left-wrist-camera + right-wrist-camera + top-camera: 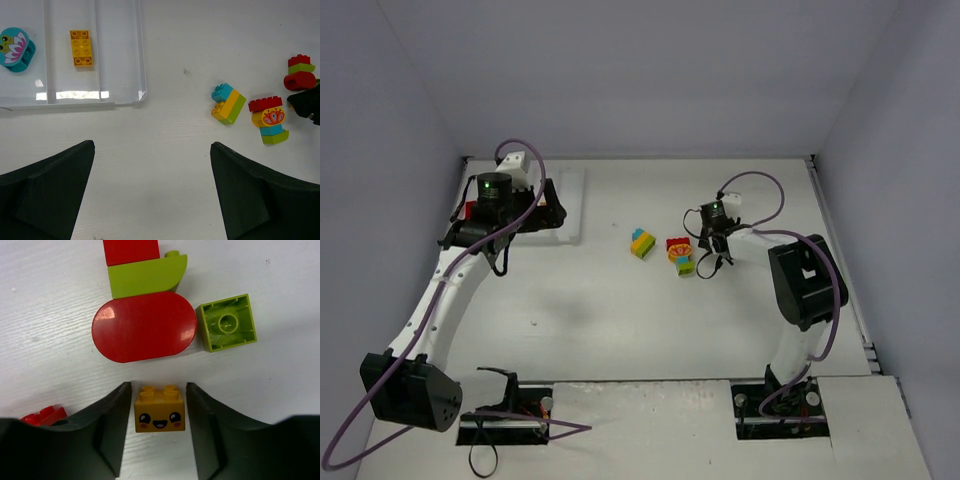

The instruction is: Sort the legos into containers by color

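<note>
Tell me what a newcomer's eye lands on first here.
A yellow smiley-faced brick sits between the fingers of the right gripper, with a big red oval brick just beyond it. Far left, the white tray holds a cyan flower brick and a yellow brick in neighbouring compartments.

I work at a plain white counter (620, 330) — matte, faintly scuffed — boxed in by a pale lavender-grey back wall (640, 70), left wall (370, 180) and right wall (910, 150), under soft, even light.
</note>
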